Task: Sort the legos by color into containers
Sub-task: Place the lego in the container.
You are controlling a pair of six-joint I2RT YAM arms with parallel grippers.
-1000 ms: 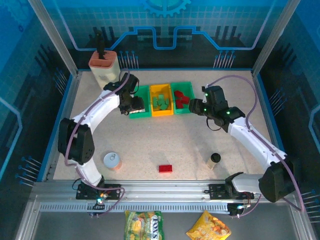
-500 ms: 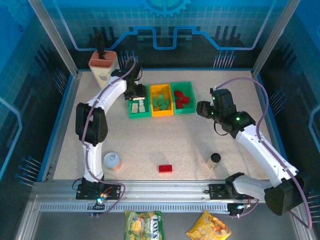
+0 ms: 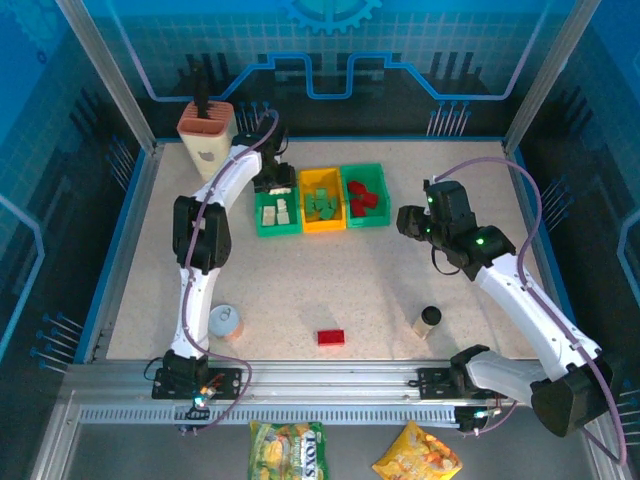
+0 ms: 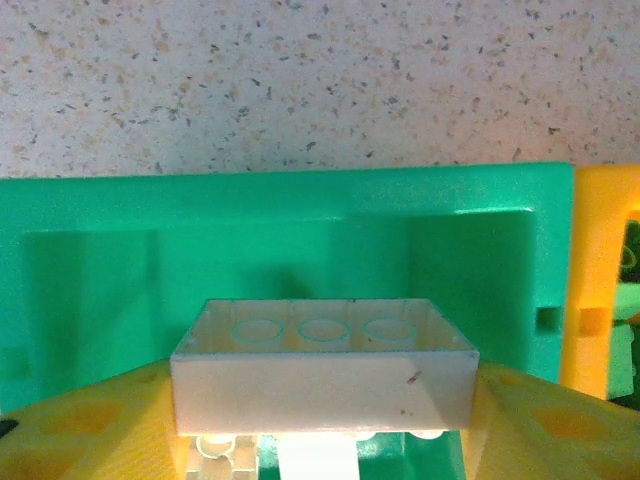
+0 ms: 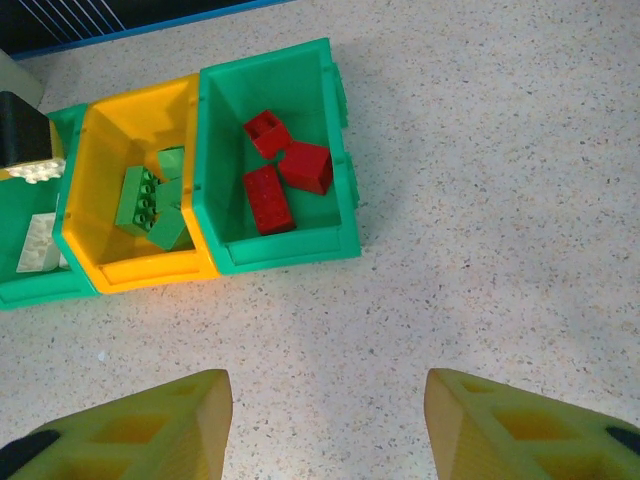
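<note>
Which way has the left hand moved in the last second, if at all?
Yes, it moved. The left hand went toward the far end of the left green bin, nearer the beige block.

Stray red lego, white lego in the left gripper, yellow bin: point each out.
stray red lego [image 3: 331, 337]: top external view, top face.
white lego [image 4: 322, 395]: left wrist view, near side wall.
yellow bin [image 5: 145, 270]: right wrist view, near wall.

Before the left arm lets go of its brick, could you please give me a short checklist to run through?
1. White brick gripped by the left gripper: ok.
2. Left green bin beneath it: ok.
3. That bin holds white bricks alone: ok.
4. Right gripper open, empty: ok.
5. Every brick sorted: not ok; a red brick lies on the table.
</note>
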